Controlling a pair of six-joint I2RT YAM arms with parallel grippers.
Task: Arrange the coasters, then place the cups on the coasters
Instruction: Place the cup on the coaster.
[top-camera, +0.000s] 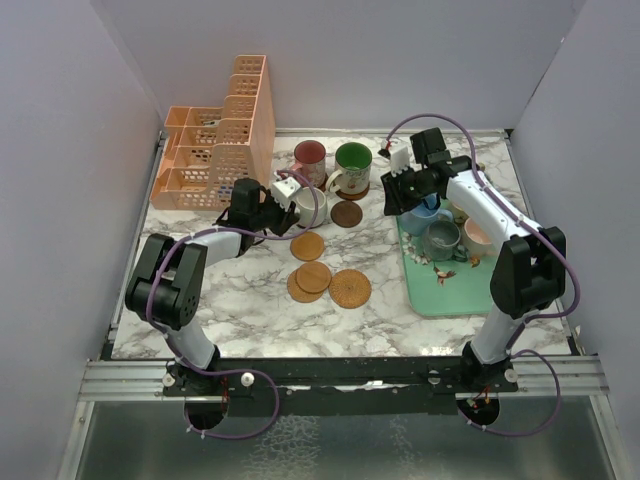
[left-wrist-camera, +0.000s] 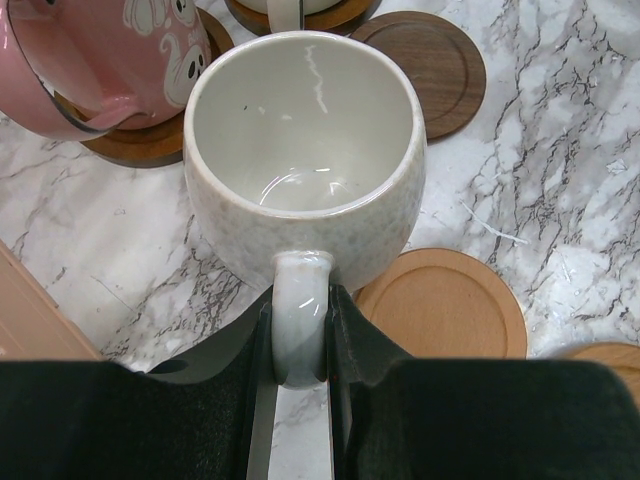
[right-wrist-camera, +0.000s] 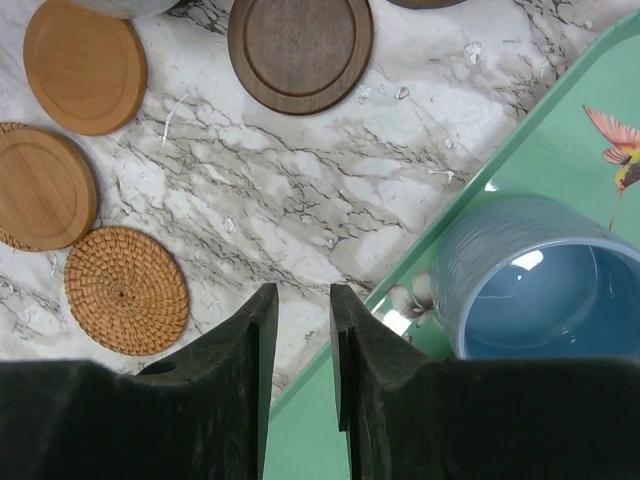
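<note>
While I watch the three views, the left claw (left-wrist-camera: 300, 335) is closed on the handle of the cream cup (left-wrist-camera: 305, 150), with one finger on each side of the handle. This cup is upright, its mouth up, over the middle-left part of the marble table (top-camera: 230, 300), just on the near side of the pink cup (top-camera: 310, 155). I cannot tell if its bottom touches the table. The pink cup and the green cup (top-camera: 352, 160) stand side by side at the far part, each one on a dark coaster. One bare dark coaster (top-camera: 347, 214) lies just right of the cream cup. Nearer to me lies a pale wooden coaster (top-camera: 307, 246) alone, then two more pale coasters (top-camera: 313, 277) that overlap each other, and a woven coaster (top-camera: 350, 289) just beside them on the right.

The right claw (right-wrist-camera: 300, 320) hangs over the left rim of the green tray (right-wrist-camera: 540, 150). Its jaws stand a little apart and nothing is between them. The blue cup (right-wrist-camera: 540, 290) stands in the tray, just right of this claw, and a grey cup (top-camera: 441, 238) stands in the tray on its near side. A peach organiser (top-camera: 215, 150) stands in the far left corner.
</note>
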